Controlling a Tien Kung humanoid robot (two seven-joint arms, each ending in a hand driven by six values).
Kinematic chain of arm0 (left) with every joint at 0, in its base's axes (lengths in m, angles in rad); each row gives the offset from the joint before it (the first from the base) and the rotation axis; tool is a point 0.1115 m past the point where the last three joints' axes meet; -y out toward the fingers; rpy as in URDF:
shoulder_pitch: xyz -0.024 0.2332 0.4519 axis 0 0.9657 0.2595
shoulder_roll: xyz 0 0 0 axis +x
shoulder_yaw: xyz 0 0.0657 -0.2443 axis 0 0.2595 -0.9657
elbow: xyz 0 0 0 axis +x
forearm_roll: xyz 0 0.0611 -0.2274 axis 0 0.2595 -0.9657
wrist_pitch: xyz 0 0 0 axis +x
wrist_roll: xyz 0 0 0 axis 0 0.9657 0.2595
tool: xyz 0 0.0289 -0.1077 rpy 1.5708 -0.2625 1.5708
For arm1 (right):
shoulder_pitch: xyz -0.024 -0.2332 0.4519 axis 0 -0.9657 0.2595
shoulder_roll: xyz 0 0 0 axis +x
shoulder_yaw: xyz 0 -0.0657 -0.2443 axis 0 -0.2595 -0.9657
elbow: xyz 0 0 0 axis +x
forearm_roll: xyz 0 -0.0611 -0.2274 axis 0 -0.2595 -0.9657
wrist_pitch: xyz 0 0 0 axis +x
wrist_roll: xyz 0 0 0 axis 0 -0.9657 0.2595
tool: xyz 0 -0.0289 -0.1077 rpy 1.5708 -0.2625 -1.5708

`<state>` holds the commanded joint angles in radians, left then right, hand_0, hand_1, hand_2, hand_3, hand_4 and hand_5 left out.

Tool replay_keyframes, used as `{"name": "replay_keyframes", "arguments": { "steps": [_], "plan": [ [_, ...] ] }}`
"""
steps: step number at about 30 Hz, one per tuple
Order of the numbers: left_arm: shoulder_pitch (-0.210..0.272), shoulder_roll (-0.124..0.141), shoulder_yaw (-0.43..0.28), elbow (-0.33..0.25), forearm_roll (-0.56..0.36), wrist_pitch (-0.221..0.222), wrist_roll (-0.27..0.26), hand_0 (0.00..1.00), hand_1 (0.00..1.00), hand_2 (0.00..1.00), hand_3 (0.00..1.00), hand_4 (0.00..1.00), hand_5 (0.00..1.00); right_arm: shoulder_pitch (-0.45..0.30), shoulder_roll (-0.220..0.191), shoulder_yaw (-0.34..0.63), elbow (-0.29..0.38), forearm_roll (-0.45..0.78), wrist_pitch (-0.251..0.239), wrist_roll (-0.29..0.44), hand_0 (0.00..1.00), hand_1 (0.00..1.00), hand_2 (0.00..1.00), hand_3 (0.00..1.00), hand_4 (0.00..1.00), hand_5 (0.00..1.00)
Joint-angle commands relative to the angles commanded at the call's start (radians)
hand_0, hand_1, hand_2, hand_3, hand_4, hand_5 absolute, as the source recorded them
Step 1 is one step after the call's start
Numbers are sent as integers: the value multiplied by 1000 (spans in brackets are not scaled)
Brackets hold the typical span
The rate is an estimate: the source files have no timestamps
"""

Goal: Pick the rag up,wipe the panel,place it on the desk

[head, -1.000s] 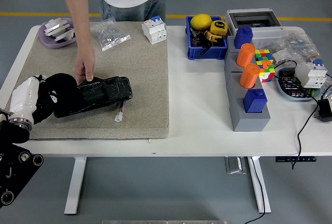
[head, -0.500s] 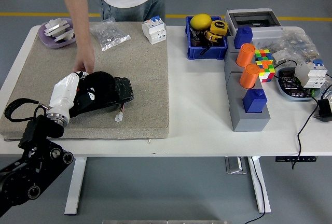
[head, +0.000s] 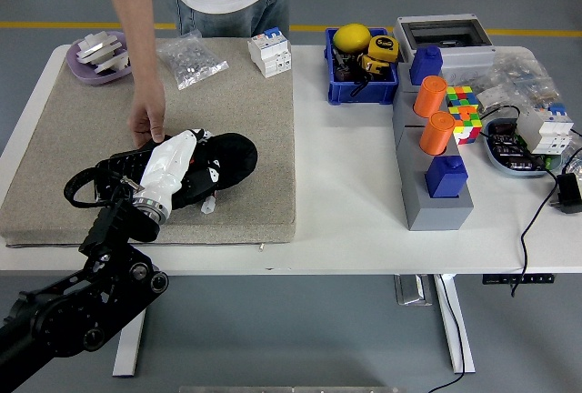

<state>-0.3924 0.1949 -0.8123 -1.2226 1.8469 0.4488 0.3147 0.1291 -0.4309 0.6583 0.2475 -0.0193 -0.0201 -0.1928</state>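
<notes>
Left robot hand [head: 205, 164] w/ the black rag [head: 232, 152] bunched under it now sits at the right end of the black panel [head: 123, 170], having swept left-to-right across it over the last sec; a sec ago it was at the panel's left end. Fingers are curled down onto the rag, pressing it to the surface. Panel's left part is now uncovered. It lies on the grey mat [head: 245, 102] on the counter [head: 355, 202]. Person's hand [head: 147, 122] keeps steadying the panel's far edge. Right arm not in view. Looks like one full wipe pass is about done; setting the rag down on the counter remains.
</notes>
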Motion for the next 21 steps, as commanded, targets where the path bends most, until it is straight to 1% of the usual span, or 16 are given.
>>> {"name": "replay_keyframes", "arguments": {
  "steps": [4,10,21],
  "plan": [
    [0,-4,-13,3,8,1,4,240,454,581,442,2,2,1,0,-2,0,1,-1,0,755,307,662,628,998,558],
    [10,3,-40,19,11,1,5,241,454,581,441,2,2,0,0,-2,0,1,-1,0,755,306,662,629,998,559],
    [59,32,-103,19,30,-2,8,242,451,579,438,2,2,-4,0,6,-1,-1,0,-1,755,306,661,629,998,559]
  ]
}}
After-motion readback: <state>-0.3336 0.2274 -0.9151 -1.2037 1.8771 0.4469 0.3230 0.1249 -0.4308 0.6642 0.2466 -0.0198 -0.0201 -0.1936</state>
